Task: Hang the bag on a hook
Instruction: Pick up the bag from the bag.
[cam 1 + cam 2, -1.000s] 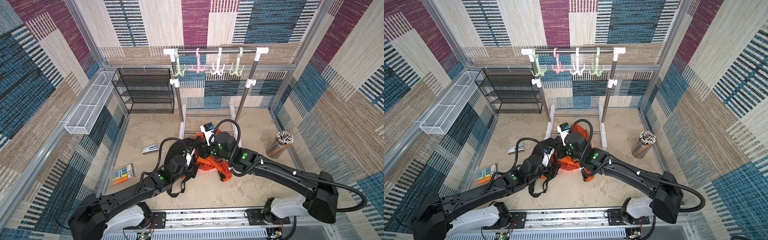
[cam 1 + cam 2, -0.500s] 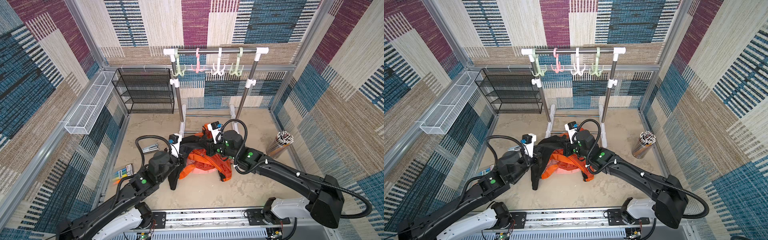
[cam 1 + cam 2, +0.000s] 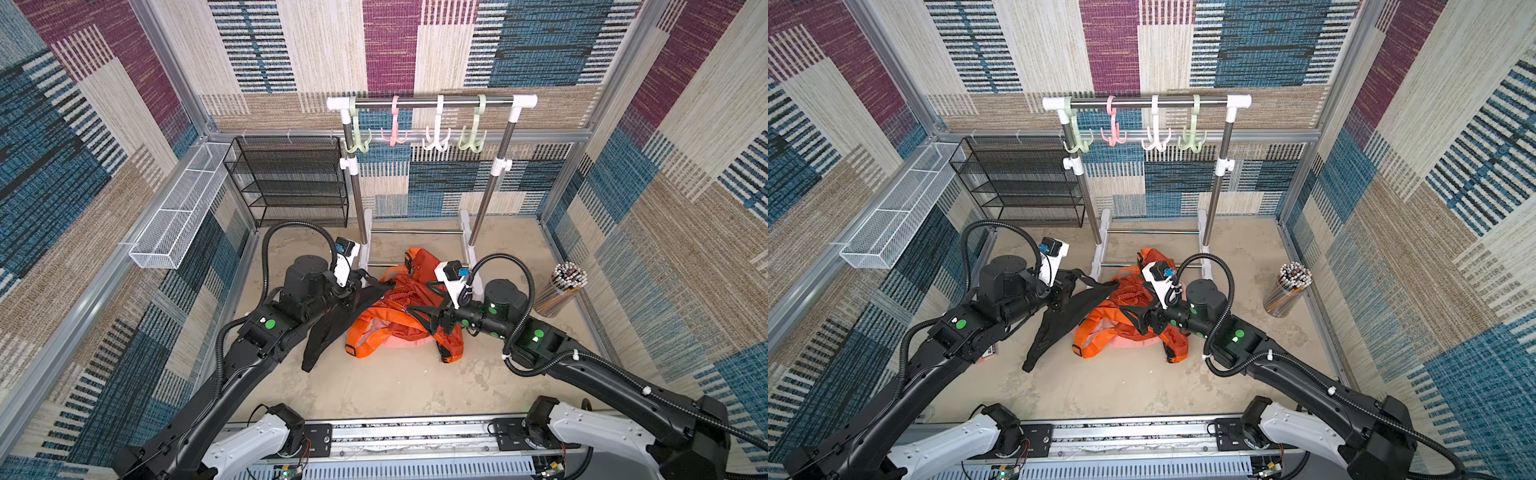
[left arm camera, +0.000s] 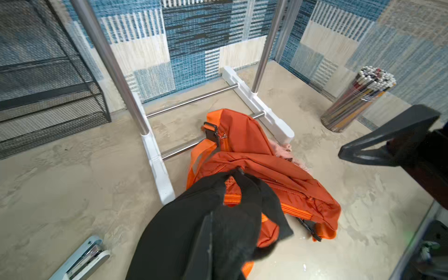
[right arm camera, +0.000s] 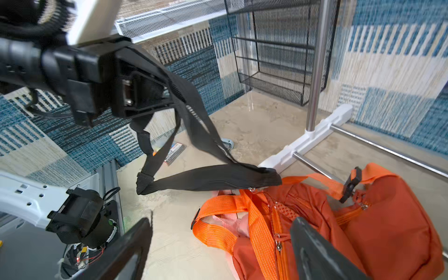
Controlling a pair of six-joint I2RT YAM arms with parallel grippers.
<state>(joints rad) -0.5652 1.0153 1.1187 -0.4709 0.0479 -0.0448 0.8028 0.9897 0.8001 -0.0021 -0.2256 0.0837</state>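
On floor below rack (image 3: 432,101): orange bag (image 3: 399,328). Left gripper (image 5: 167,94) clamped on black strap (image 5: 208,179); right gripper (image 3: 417,296) over bag, jaws apart. Advice: raise strap slowly, loop open toward hook (image 3: 394,137).

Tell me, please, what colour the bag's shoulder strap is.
Black: the strap shows best in the right wrist view.

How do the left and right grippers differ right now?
The left gripper is shut on the black strap; the right gripper holds nothing. The left jaws are closed; the right jaws stand wide open above the orange bag. Both are well above the table.
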